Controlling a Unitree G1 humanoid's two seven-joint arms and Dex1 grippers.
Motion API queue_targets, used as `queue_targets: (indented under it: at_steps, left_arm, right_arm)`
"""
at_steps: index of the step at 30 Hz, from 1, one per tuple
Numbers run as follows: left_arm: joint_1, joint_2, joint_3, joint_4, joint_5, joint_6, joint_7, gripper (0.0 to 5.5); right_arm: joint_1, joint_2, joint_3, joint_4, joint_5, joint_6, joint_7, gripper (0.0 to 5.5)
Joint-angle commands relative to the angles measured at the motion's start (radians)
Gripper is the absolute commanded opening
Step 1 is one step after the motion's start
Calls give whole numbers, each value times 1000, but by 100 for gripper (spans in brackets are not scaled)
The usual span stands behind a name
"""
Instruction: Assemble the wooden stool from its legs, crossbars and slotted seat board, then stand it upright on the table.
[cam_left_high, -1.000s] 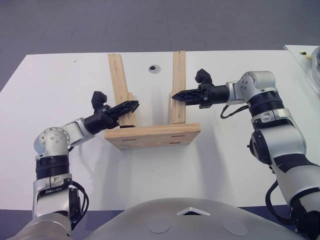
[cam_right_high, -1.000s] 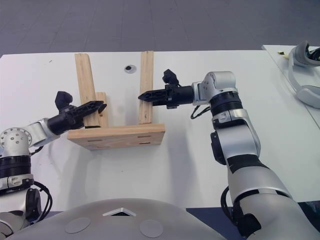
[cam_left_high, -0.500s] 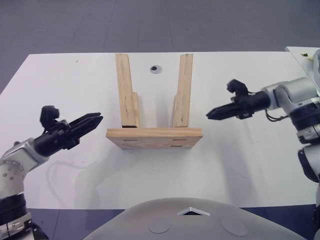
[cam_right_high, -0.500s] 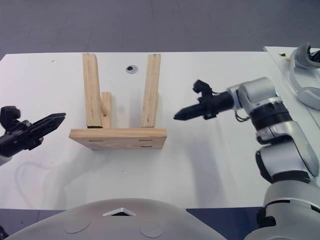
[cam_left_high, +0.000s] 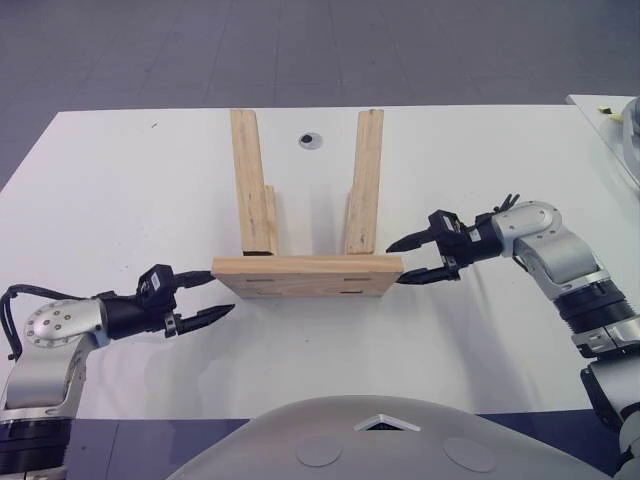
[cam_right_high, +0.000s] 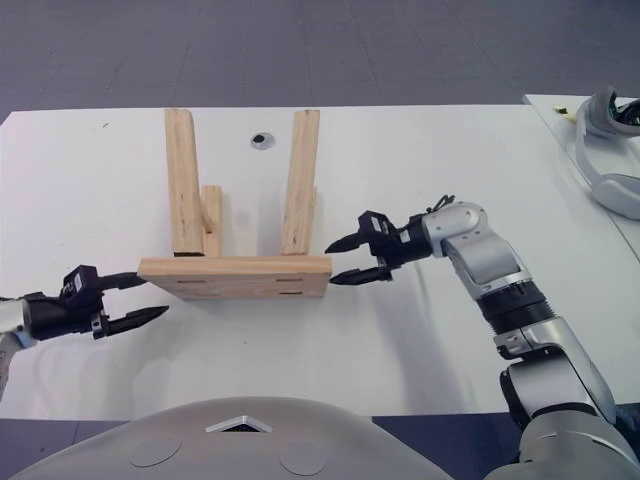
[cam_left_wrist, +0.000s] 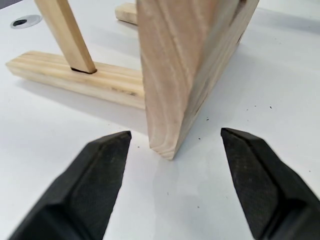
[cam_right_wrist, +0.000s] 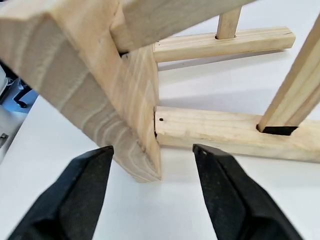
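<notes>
One wooden stool (cam_left_high: 306, 275), two claws, left (cam_left_high: 220, 293) and right (cam_left_high: 394, 265), and one round grommet (cam_left_high: 309, 139) near the counter's (cam_left_high: 120, 200) far edge.

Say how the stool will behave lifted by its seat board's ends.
Probably rigid: the stool is solid wood. Likely tilts legward, since all four legs jut from the seat board. Its smooth ends, between left end effector and right end effector, may slip.

The black two-finger tool (cam_left_wrist: 175, 134) has its fingers (cam_left_wrist: 85, 190) spread wide apart. The bottom corner of a thick pale wooden seat board (cam_left_wrist: 190, 60) sits between the tips, resting on the white tabletop (cam_left_wrist: 50, 130). The fingers do not touch it. Behind, a thin wooden bar (cam_left_wrist: 65, 30) sticks into a long wooden leg (cam_left_wrist: 75, 82) lying flat.
</notes>
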Motion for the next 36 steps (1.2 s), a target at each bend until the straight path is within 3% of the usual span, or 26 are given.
queue_targets:
  at_steps: [1,7,15,17,19,23,28,32,36]
  left_arm:
    - [-50,27,-32,38,28,-19,0,332]
    - [-159,0,-135,35,43,-16,3,332]
    - [-102,11,-174,-35,10,2,-11,194]
    - [-103,8,-152,-19,-21,18,-12,166]
    - [-158,5,-87,-17,-137,125,4,164]
    - [-347,23,28,-14,-435,441,79,164]
    - [-720,52,72,126,-772,822,196,164]
    - [-1031,48,62,376,-820,1033,287,163]
    - [-1294,-65,161,749,-732,984,664,163]
  right_arm:
    - [24,21,6,-34,-28,-20,22,298]
    - [24,81,-16,-40,-34,10,-3,298]
    - [35,129,-46,-46,-42,58,-62,164]
    - [32,124,-53,-65,-2,128,-42,162]
    - [-33,121,-86,-101,140,404,-28,162]
    - [-276,202,-193,-85,377,879,-81,162]
    - [-645,327,-316,147,422,1143,-108,162]
    - [-875,426,-439,425,369,1124,-230,152]
    - [-1049,544,-612,827,269,862,-677,146]
